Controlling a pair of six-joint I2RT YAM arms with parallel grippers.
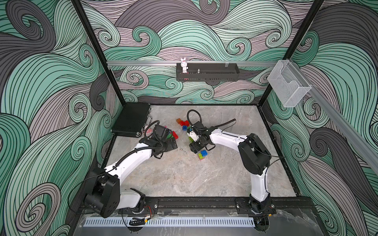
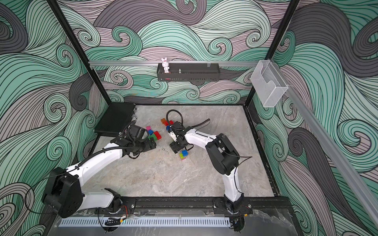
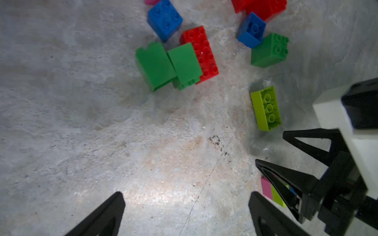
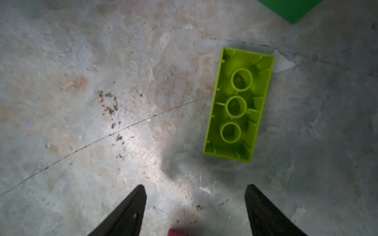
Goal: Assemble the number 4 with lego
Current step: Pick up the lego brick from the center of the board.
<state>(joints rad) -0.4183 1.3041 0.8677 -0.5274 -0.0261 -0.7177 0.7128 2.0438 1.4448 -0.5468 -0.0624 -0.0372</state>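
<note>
When you look down on the grey, stone-like surface [image 1: 184, 179], you see it closed in by wave-painted walls on three sides. A black case [image 1: 131, 120] lies at its far left corner. Your lego bricks [image 1: 183, 122] are scattered over the far half, around the middle, between and just beyond the two grippers. One lime brick [image 4: 238, 104] lies hollow side up near the right gripper [image 4: 194, 187], whose jaws stand apart with only bare surface between them. The left gripper [image 3: 186, 196] is spread wide too and holds nothing. A blue, lime and pink stack [image 1: 202, 154] sits just beside the right gripper. Toward the near edge and the right edge the surface gives you wide room.
</note>
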